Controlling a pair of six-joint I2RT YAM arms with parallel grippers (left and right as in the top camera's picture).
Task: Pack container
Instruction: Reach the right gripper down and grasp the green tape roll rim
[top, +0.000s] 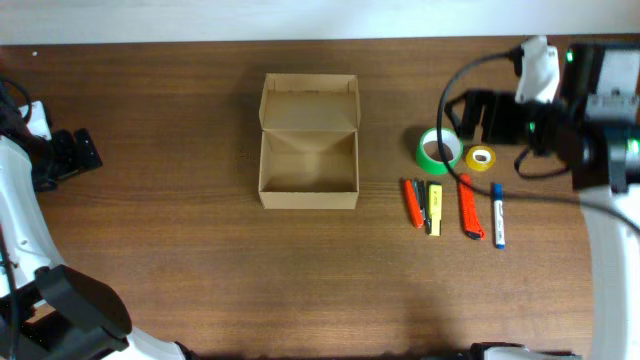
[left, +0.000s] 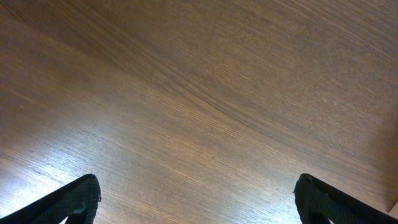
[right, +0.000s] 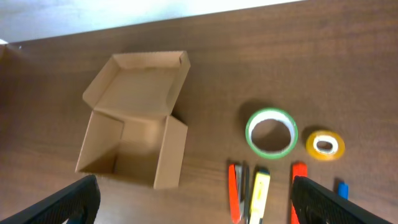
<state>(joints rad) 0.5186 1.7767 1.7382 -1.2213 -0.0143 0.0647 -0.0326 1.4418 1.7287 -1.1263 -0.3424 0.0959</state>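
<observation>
The tan cardboard container (top: 308, 165) stands open in the middle of the table, its flap lid folded back and its inside empty; it also shows in the right wrist view (right: 134, 124). To its right lie a green tape roll (top: 438, 150), a yellow tape roll (top: 481, 158), an orange tool (top: 411, 202), a yellow marker (top: 434, 208), an orange marker (top: 470, 206) and a blue marker (top: 498, 215). My right gripper (right: 196, 202) is open, raised above these items. My left gripper (left: 198, 199) is open over bare table at the far left.
The table's back edge runs along the top of the overhead view. A black cable (top: 455, 85) loops above the tape rolls. The left arm sits at the left edge.
</observation>
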